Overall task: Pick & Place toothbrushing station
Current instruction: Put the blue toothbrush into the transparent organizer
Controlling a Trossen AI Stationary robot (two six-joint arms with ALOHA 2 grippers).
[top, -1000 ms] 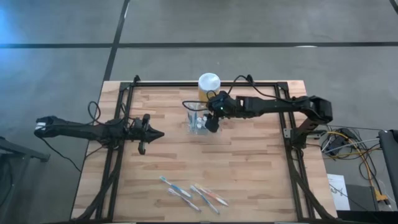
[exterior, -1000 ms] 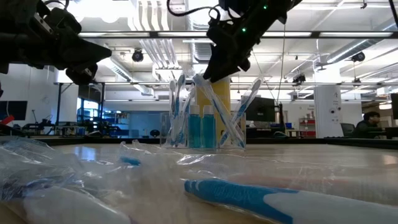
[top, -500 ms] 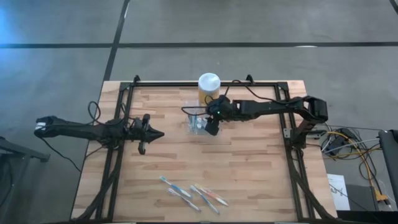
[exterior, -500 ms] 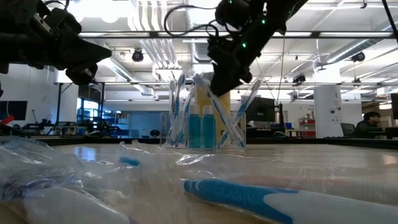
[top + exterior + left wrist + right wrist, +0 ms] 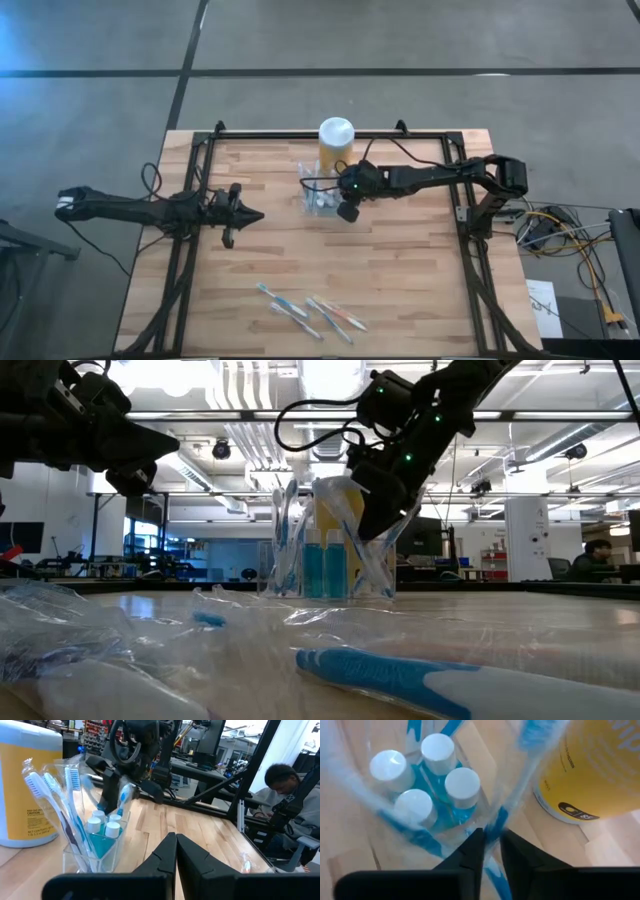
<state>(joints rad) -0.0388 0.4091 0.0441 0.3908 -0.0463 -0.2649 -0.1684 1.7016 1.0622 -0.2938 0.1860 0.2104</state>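
Note:
The toothbrushing station (image 5: 318,195) is a small see-through holder that stands on the wooden table just in front of a yellow jar. It holds white-capped tubes (image 5: 427,775) of blue liquid and several blue toothbrushes (image 5: 285,530) that lean on its rim. My right gripper (image 5: 492,840) slants down at the holder's right side (image 5: 380,565), shut on one blue toothbrush. My left gripper (image 5: 256,215) hangs shut and level over the table's left half, clear of everything, and points toward the holder (image 5: 95,845). My right gripper pinches the handle of a blue toothbrush (image 5: 494,827) between its two fingers, at the holder's right side. The fingers slant down from the table's right and lie across the handle. The brush leans in the holder, head up. Whether the holder's wall is also caught cannot be told.
A tall yellow jar with a white lid (image 5: 336,135) stands right behind the holder. Several loose toothbrushes (image 5: 310,312) lie near the table's front edge, and crumpled clear wrap (image 5: 120,630) lies close to the low camera. A black frame (image 5: 200,150) borders the tabletop.
My right gripper has sunk from above the holder down to its right side, tipping steeper, and its fingers have drawn together on a toothbrush. The holder stays where it was.

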